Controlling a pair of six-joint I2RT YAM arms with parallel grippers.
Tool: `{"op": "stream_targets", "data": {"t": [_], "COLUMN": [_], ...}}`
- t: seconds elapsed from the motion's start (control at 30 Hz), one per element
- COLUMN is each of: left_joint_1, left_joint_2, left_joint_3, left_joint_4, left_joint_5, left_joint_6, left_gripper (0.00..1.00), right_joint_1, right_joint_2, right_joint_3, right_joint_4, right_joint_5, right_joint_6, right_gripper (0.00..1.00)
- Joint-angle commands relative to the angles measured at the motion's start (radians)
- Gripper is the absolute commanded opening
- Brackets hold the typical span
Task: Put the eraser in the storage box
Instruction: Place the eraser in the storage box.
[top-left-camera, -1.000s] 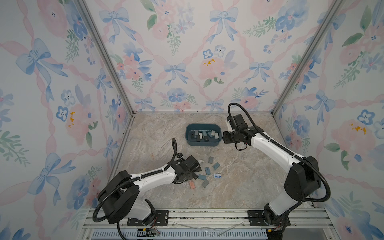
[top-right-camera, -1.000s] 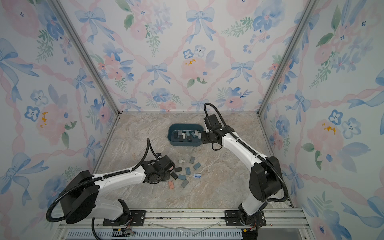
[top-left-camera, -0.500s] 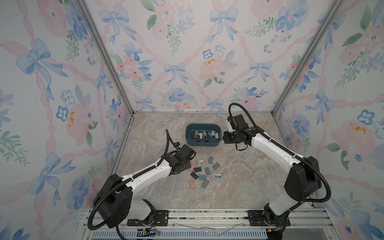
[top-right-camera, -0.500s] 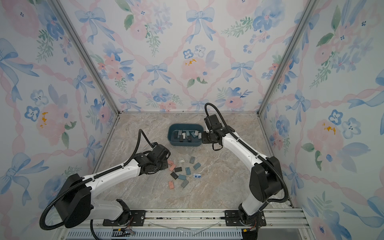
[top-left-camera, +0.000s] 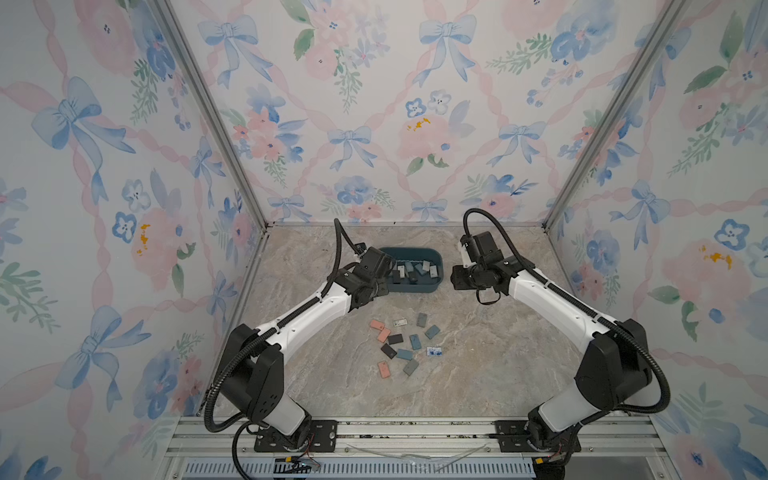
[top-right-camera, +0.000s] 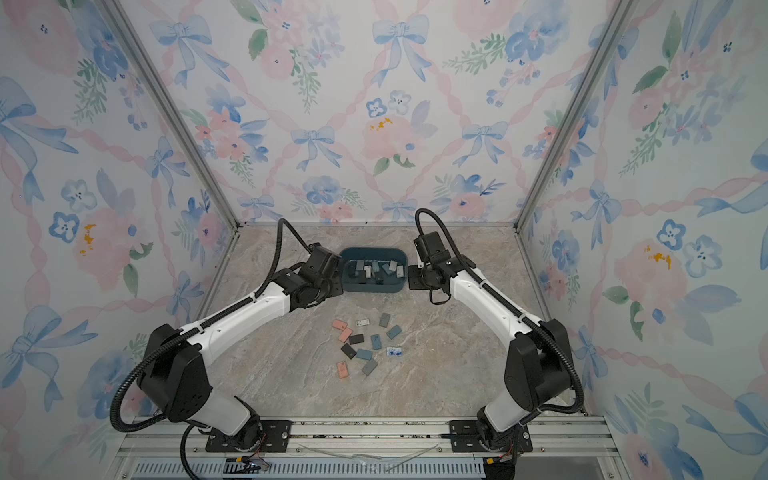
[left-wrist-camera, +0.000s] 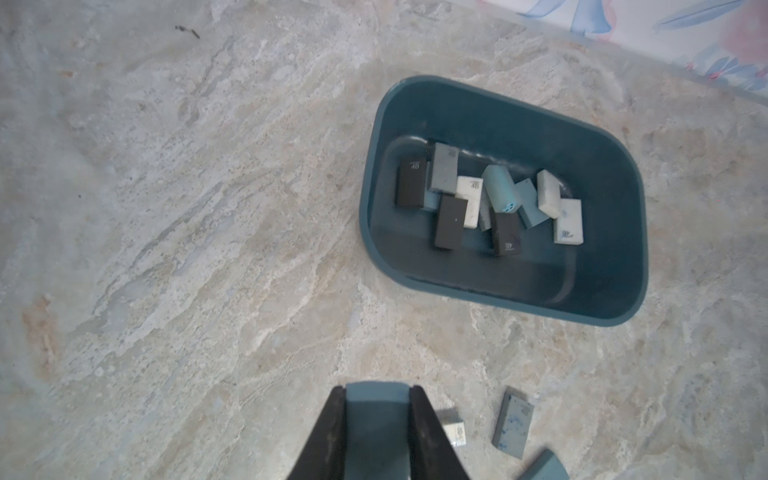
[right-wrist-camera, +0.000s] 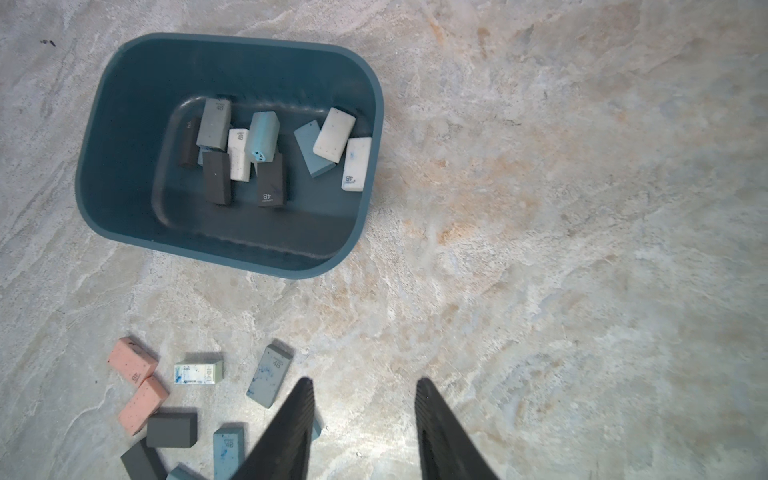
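So, left tool (left-wrist-camera: 377, 391) is pinching a teal eraser (left-wrist-camera: 376, 432) short of the storage box (left-wrist-camera: 602, 208) (roughly ten inside already); the right tool (right-wrist-camera: 363, 386) hangs parted, empty. A dozen loose erasers (top-left-camera: 395, 338) wait on the worktop (top-left-camera: 478, 374).

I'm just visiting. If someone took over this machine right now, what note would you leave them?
Left gripper: shut on a teal eraser, short of the storage box.
Right gripper: open, empty, beside the box.
Done: several erasers lie in the box.
To do: drop the held one in, then clear the loose erasers on the table.
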Motion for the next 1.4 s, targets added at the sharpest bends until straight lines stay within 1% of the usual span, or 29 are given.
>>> {"op": "stream_targets", "data": {"t": [0.0, 0.27, 0.53, 0.73, 0.83, 1.13, 1.37], "left_joint_1": [0.014, 0.035, 0.072, 0.101, 0.104, 0.132, 0.133], "left_joint_2": [0.072, 0.28, 0.459, 0.545, 0.577, 0.643, 0.682], "left_joint_3": [0.086, 0.297, 0.447, 0.504, 0.525, 0.575, 0.6], "left_joint_4": [-0.007, -0.007, -0.008, -0.009, -0.008, -0.009, -0.008], "left_joint_5": [0.007, 0.071, 0.122, 0.158, 0.154, 0.16, 0.167], "left_joint_6": [0.072, 0.141, 0.167, 0.172, 0.178, 0.182, 0.181], "left_gripper": [0.25, 0.23, 0.22, 0.2, 0.2, 0.2, 0.21], "right_joint_1": [-0.02, -0.057, -0.077, -0.082, -0.087, -0.096, -0.1], "right_joint_2": [-0.047, -0.087, -0.102, -0.104, -0.109, -0.125, -0.13], "right_joint_3": [-0.025, -0.061, -0.073, -0.077, -0.075, -0.083, -0.091], "right_joint_4": [0.008, 0.005, -0.002, -0.007, -0.011, -0.017, -0.015], "right_joint_5": [-0.007, -0.007, -0.007, -0.009, -0.007, -0.003, -0.005], "right_joint_6": [0.018, 0.019, 0.019, 0.019, 0.018, 0.021, 0.02], "right_gripper": [0.43, 0.44, 0.44, 0.44, 0.44, 0.44, 0.44]}}
